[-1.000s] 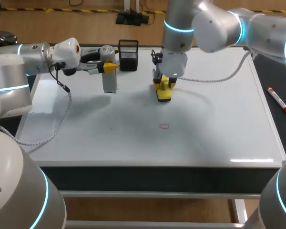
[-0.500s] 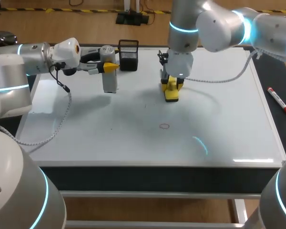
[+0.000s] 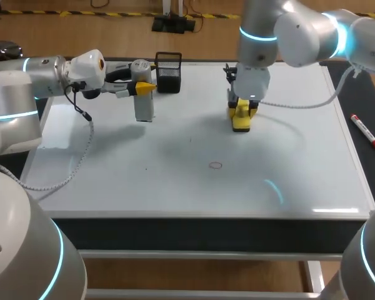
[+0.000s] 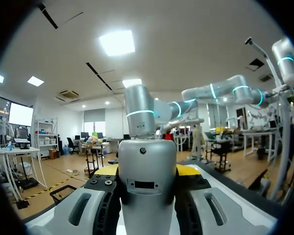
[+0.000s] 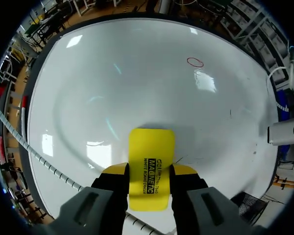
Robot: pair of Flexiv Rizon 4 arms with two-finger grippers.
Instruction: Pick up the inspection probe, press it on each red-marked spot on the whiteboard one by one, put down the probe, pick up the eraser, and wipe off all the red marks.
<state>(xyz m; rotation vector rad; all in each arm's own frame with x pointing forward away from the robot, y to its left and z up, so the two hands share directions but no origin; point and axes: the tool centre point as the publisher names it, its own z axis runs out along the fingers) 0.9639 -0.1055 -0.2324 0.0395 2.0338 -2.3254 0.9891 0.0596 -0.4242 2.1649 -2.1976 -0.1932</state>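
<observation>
**A:** Which step was in hand?

**B:** Wiping, I judged. One red ring (image 3: 215, 165) was left on the whiteboard (image 3: 175, 187), near the middle and toward the near edge. The eraser (image 5: 151, 147) was apart from it, farther back. The next move called for bringing the eraser onto the ring, flat, and rubbing across.

**A:** And the hands?

**B:** The left hand (image 3: 144, 87) was clamped on the probe (image 3: 144, 107), which stood upright by the far-left corner, not put down. The right hand (image 5: 149, 171) gripped the eraser from both sides, its fingers just as wide as the eraser's body. I couldn't tell whether the eraser touched the board.
</observation>
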